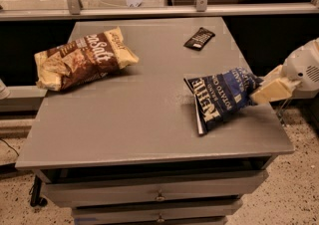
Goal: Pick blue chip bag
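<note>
The blue chip bag (222,97), dark navy with white "Kettle" lettering, is at the right side of the grey table (134,124). My gripper (263,89) comes in from the right edge and is shut on the bag's right end seam. That end is raised, so the bag hangs tilted, with its lower left corner down by the tabletop. The cream fingers cover the bag's right tip.
A larger brown-and-cream "Sea Salt" bag (82,58) lies at the table's left. A small black wrapped snack (199,38) lies at the back right. A glass railing (149,7) runs behind the table. Drawers (159,196) sit below the front edge.
</note>
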`<state>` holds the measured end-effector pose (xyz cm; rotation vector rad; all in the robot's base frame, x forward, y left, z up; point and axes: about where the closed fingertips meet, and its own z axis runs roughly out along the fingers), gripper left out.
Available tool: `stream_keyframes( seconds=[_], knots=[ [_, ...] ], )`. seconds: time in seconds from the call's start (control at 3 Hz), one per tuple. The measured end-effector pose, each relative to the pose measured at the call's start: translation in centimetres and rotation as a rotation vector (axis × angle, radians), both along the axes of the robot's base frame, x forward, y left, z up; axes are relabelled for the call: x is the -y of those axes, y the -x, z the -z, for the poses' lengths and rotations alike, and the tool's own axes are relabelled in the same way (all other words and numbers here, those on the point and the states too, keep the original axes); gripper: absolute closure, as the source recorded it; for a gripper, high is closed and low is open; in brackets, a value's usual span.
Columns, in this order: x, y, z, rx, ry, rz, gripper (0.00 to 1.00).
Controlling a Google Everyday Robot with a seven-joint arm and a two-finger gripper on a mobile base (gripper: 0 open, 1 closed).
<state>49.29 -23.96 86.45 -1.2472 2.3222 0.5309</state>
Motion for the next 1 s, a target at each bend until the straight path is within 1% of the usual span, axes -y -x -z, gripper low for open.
stream_keyframes(
  seconds=[0.33,0.67,1.0],
  knots=[
    [-0.4,0.3,-5.2,0.083,-0.061,0.027,1.00],
    [0.3,0.6,-10.7,0.163,-0.095,0.106,1.00],
    [0.2,0.6,-11.2,0.169,-0.099,0.112,1.00]
  ],
)
